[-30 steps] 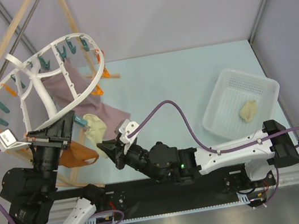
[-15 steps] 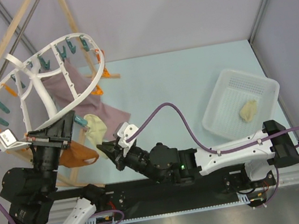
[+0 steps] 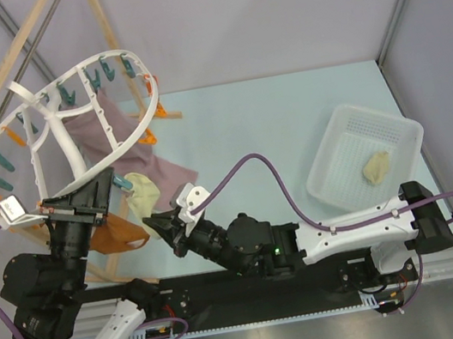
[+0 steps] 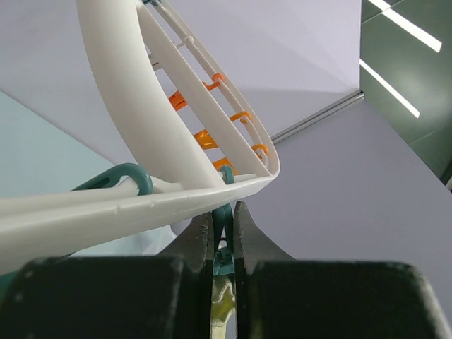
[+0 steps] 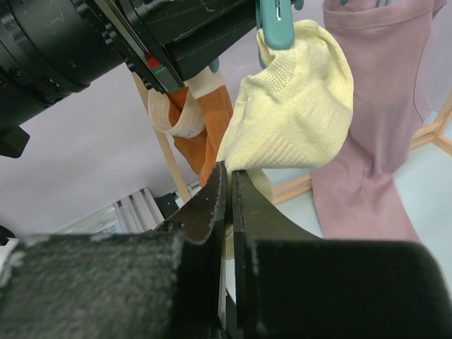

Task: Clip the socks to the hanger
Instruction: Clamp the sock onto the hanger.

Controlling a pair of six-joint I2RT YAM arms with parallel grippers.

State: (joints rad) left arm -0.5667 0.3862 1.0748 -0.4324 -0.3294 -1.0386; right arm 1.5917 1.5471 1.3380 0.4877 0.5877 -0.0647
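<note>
The white oval hanger with teal and orange pegs hangs at the left on a wooden rack; its rim fills the left wrist view. My left gripper is shut on a teal peg under the rim. A cream-yellow sock hangs from that peg. My right gripper is below it, jaws closed on the sock's lower edge. A second sock lies in the white basket.
The white perforated basket stands at the right. A mauve cloth and an orange-brown cloth hang from the hanger beside the sock. The wooden rack leans at the far left.
My right gripper has shifted slightly back and left under the sock. The left gripper, the peg and the hanger have stayed put.
</note>
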